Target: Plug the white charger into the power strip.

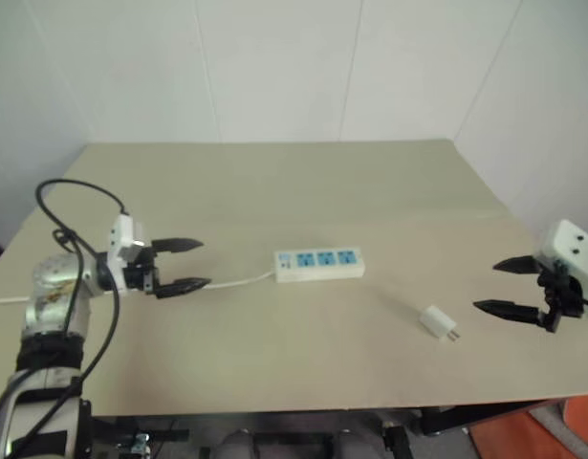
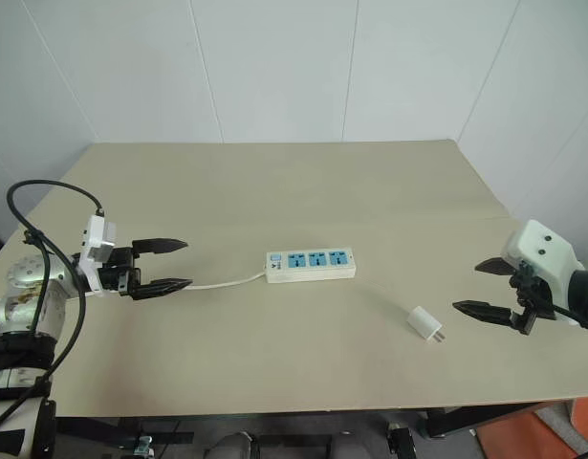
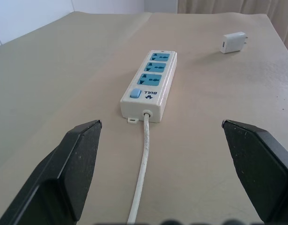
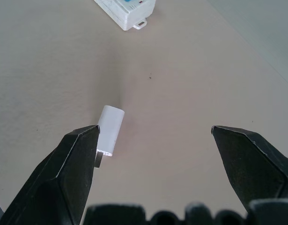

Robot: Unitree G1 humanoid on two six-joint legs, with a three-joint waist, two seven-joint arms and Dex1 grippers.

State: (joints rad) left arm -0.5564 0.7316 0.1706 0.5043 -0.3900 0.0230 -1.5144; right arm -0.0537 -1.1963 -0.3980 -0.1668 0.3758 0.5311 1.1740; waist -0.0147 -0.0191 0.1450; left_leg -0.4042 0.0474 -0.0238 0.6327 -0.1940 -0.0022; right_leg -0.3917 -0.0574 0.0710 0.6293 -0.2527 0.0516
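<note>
Nothing is plugged in yet: the white charger (image 2: 425, 324) lies on its side on the tan table (image 2: 274, 182), toward the near right, well apart from the power strip (image 2: 311, 263), which lies flat at the table's middle with its three blue sockets facing up and its thin white cord (image 2: 227, 282) running off to the left.

Your right gripper (image 2: 485, 287) hovers just right of the charger with its black fingers spread wide and nothing between them. The left gripper (image 2: 169, 265) hangs over the cord, left of the strip's switch end, also spread wide and empty.

The step in hand is picking up the charger, and the grasp will likely decide how the plugging goes. In the right wrist view the charger (image 4: 109, 130) sits off to one side, close against one finger rather than centred in the gap, so shift the right gripper sideways until the body lies midway between the fingers before you descend. Pinch the white body across its flat faces and keep clear of the prongs, which point toward the near right; you will probably need them free and pointing down at the sockets later.

Close gently, since a small light block like this could skid or tip if one finger reaches it first. Keep the left gripper ready to press on the strip, as it may slide during insertion.
</note>
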